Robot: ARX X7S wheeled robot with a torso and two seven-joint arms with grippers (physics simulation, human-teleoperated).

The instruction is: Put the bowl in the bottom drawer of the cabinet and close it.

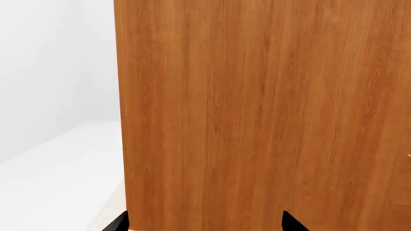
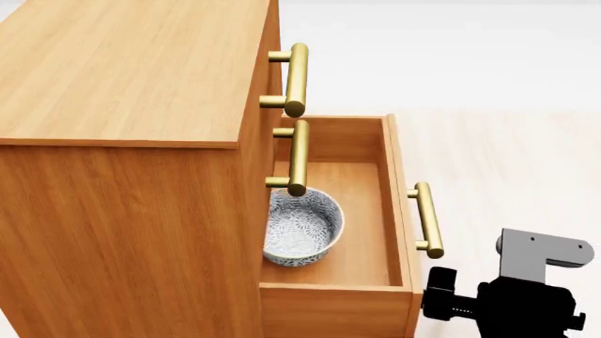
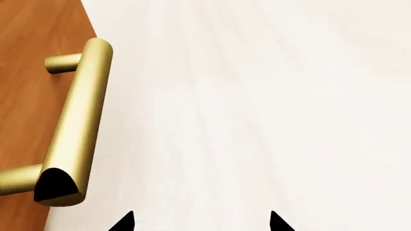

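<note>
While the left tool [image 1: 205, 224] is facing the cabinet [image 1: 257, 110] side with tips apart and empty, the head view is showing the bowl [image 2: 300, 227] sitting inside the open bottom drawer [image 2: 333, 299]. Judging by the right wrist view, the released right tool [image 3: 200, 222] is hovering just beside the brass handle [image 3: 74, 125], a rigid, slick bar best pushed squarely at mid-length.

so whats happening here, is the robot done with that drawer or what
Not done yet. The bowl already sits inside the bottom drawer of the cabinet, but that drawer is pulled out and open. The right gripper is open and empty, hanging close beside the drawer's brass handle without touching it. The left gripper faces the cabinet's wooden side, holding nothing. What remains is pushing the drawer shut.
</note>
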